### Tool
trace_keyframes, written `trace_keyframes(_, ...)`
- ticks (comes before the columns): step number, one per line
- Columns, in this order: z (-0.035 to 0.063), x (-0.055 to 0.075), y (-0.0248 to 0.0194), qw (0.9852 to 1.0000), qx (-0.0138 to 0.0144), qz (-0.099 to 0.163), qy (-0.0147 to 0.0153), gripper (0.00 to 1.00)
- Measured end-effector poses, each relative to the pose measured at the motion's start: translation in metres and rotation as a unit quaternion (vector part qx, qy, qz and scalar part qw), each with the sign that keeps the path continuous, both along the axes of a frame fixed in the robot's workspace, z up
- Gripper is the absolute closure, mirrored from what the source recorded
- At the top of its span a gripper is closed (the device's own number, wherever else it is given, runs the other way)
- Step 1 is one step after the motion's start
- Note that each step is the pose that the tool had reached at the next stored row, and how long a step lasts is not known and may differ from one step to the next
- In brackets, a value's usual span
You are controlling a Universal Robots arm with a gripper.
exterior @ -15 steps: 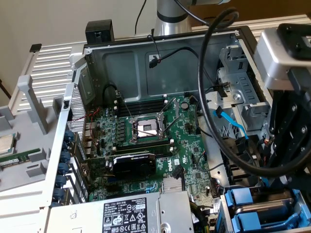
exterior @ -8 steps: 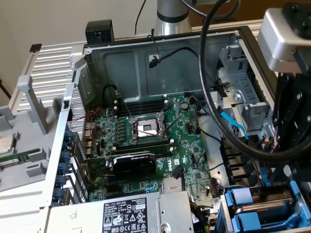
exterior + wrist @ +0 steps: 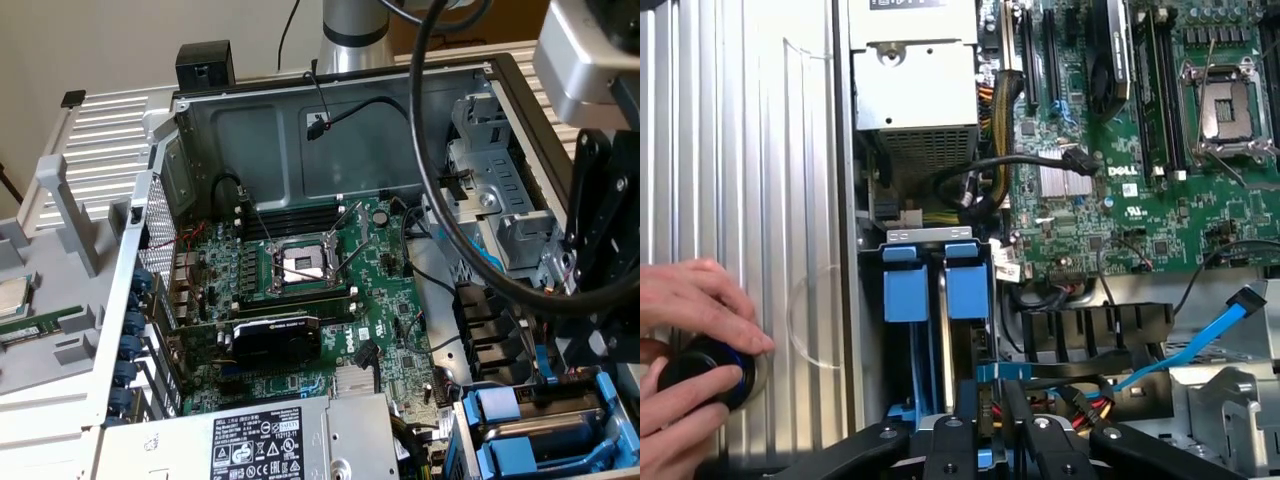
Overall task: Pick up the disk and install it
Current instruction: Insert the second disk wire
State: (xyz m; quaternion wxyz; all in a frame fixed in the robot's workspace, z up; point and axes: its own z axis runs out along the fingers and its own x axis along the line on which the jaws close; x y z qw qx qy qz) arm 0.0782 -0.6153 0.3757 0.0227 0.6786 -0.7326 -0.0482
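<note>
The hand hangs directly over the drive bay, its fingers holding nothing. The blue-railed disk sits in the bay.

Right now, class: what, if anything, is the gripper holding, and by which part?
The gripper is holding nothing, over the drive bay.
</note>
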Motion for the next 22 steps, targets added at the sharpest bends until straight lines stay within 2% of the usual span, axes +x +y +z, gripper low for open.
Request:
trace_keyframes(3, 0.0033, 0.0000, 0.0000, 1.0000, 0.0000, 0.000, -0.0004, 0.75)
trace_keyframes(22, 0.0036, -0.0001, 0.0000, 1.0000, 0.0000, 0.010, -0.0008, 0.75)
